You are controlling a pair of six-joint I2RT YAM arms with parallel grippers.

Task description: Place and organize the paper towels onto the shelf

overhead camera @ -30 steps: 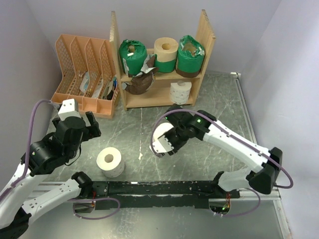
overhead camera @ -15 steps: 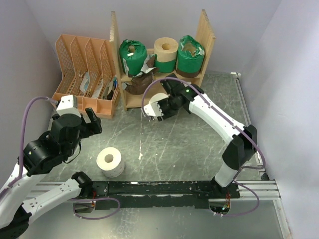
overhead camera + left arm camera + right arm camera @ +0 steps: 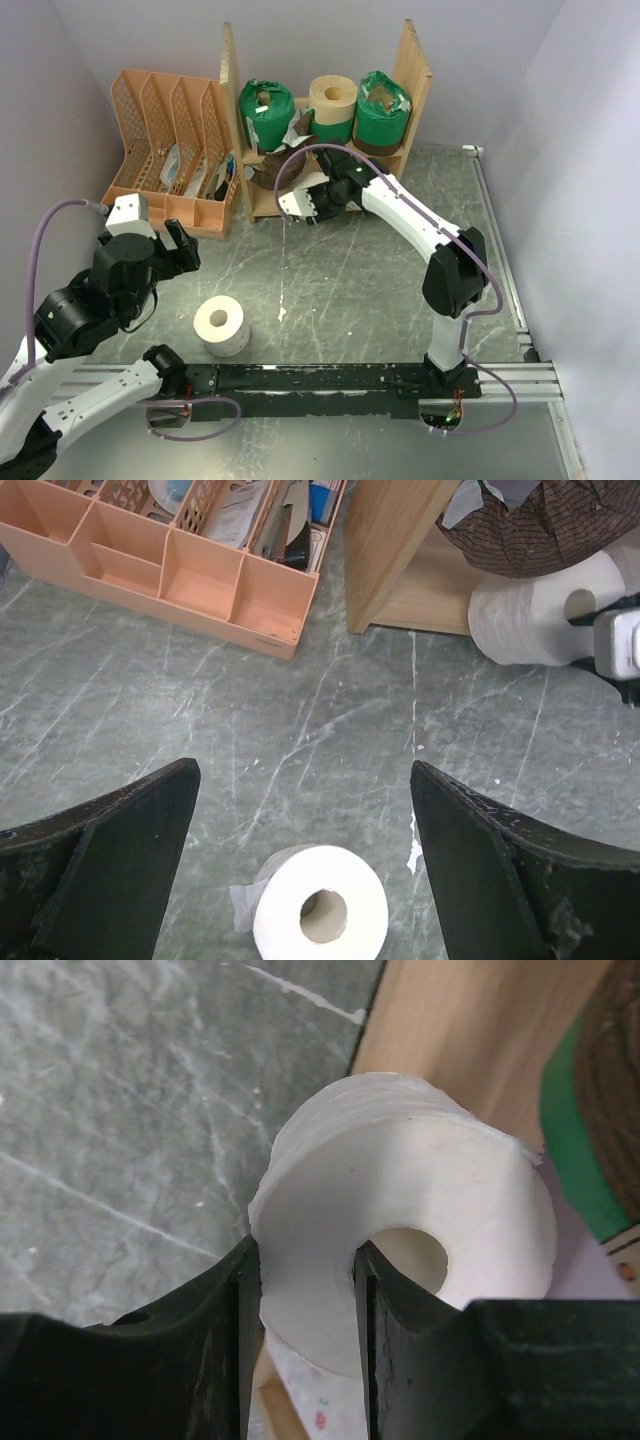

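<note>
My right gripper (image 3: pixel 305 203) is shut on a bare white paper towel roll (image 3: pixel 291 204), one finger in its hollow core, the other outside its wall (image 3: pixel 420 1190). It holds the roll at the front of the wooden shelf's (image 3: pixel 415 75) lower board, beside a brown wrapped roll (image 3: pixel 272 172). On the upper board stand a green roll (image 3: pixel 264 110), a cream roll (image 3: pixel 332 100) and another green roll (image 3: pixel 382 112). A second white roll (image 3: pixel 222 325) stands on the table, core up (image 3: pixel 320 915). My left gripper (image 3: pixel 302 780) hangs open above it, touching nothing.
An orange lattice file rack (image 3: pixel 165 150) with papers stands left of the shelf (image 3: pixel 200 575). Purple walls close in the back and both sides. A black rail (image 3: pixel 330 378) runs along the near edge between the arm bases.
The right arm has swung the white roll from the middle of the table up and left to the shelf's lower front. The left arm has risen slightly, still open.
</note>
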